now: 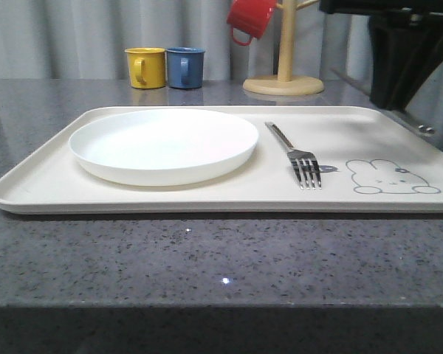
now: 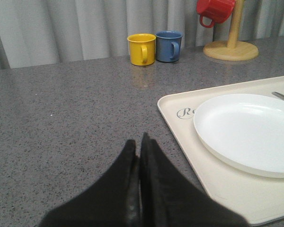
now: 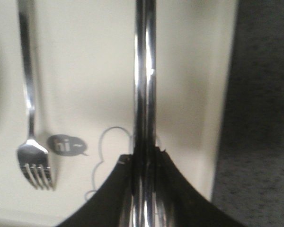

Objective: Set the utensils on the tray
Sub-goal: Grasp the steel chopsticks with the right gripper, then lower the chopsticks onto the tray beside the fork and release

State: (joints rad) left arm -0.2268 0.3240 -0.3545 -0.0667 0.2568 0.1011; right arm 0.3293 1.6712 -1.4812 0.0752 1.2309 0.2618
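Clamped between the right gripper [image 3: 144,158] fingers, shiny chopsticks [image 3: 145,85] above the tray [image 3: 194,71], right of the fork [image 3: 32,142]; left gripper [image 2: 138,156] pressed closed, empty.

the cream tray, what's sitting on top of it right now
On the flat cream rectangular tray sit a round white plate and a silver four-tined fork, beside the bunny drawing. The right gripper holds shiny metal chopsticks above it, hiding part of the drawing.
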